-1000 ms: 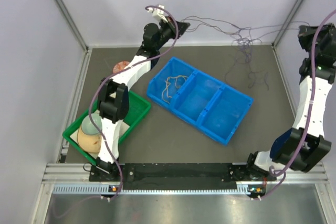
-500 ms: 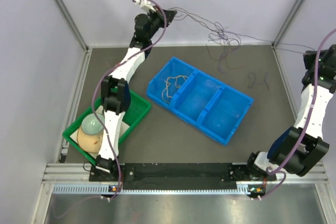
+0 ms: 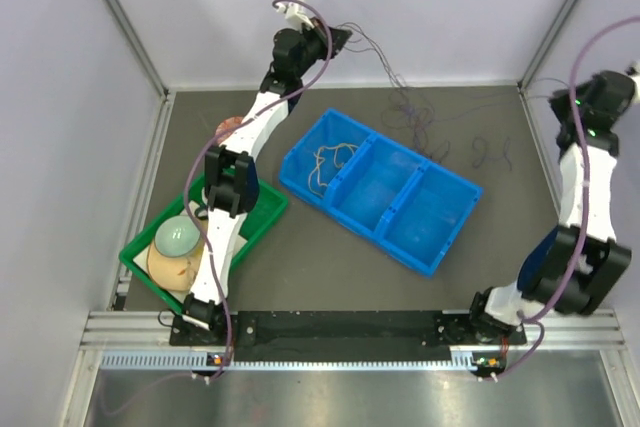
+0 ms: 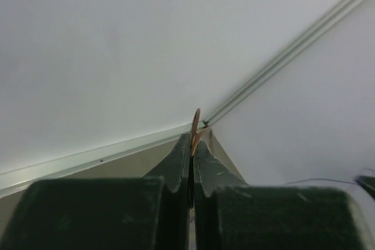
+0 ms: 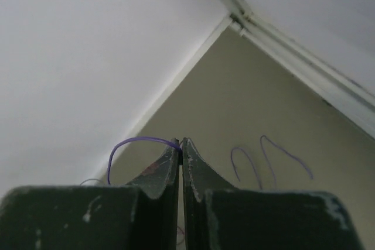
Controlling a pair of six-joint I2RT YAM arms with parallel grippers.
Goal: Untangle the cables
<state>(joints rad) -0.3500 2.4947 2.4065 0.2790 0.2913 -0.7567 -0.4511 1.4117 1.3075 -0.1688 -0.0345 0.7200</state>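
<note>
One green tray (image 3: 262, 215), near left; one blue three-compartment bin (image 3: 356, 219), centre, with one cream cable coil (image 3: 333, 160) in its left compartment; beyond, a dark cable tangle (image 3: 415, 117), strands uncountable. Two grippers, far: left gripper (image 4: 192, 144) pinches a coppery strand (image 4: 195, 122), right gripper (image 5: 180, 147) a purple strand (image 5: 136, 140)

Table centre: three-compartment bin (image 3: 430, 225), set askew, one end far-left, the other near-right. Coil of wire (image 3: 330, 160) lies in its far-left compartment.

Left of bin, toward near corner: tray (image 3: 268, 219), partly under the left arm. Bowl (image 3: 176, 238) in the tray, sitting on a round lump (image 3: 168, 267). Small ball (image 3: 230, 128) on the table just behind the tray.

Behind bin: tangle of wires (image 3: 410, 112). One strand leads up and left to left gripper (image 3: 345, 38) by the back wall, another leads right to right gripper (image 3: 555, 102) by the right wall.

Short loose wire (image 3: 490, 154) on the table right of the tangle, behind the bin's near-right end.
</note>
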